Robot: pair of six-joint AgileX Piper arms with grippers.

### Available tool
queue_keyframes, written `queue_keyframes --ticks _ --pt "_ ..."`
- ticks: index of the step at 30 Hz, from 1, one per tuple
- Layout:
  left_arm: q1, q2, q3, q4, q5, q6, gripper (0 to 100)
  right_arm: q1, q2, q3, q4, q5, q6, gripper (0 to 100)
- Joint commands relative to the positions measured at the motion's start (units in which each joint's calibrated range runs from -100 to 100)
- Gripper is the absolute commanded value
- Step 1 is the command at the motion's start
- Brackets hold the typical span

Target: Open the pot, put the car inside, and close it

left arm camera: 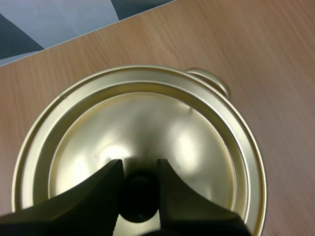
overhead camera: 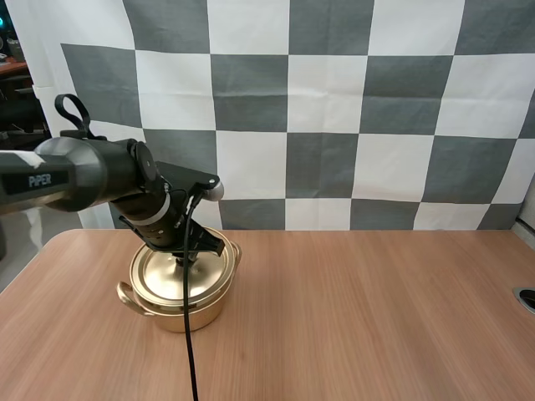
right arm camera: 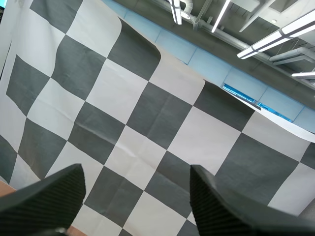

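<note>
A golden pot with two side handles stands on the left part of the wooden table, its golden lid held just above it. My left gripper reaches down onto the middle of the lid. From the left wrist, the lid hangs just above the pot's rim, and my left gripper has its two black fingers pressed against either side of the lid's black knob. One pot handle sticks out beyond the rim. My right gripper is open, with nothing between its fingers.
The wooden table stretches wide to the right of the pot and in front of it. A small dark round object sits at the table's right edge.
</note>
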Motion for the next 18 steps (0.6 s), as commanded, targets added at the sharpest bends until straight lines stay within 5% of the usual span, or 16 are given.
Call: queue_keyframes --ticks 1,18 --pt "0.05 1.2 0.0 0.0 -1.1 0.0 0 0.0 -0.1 0.1 -0.1 0.0 0.0 100" --pt "0.05 6.6 0.0 0.9 -3.1 0.0 0 0.0 -0.1 0.1 -0.4 0.0 0.0 100"
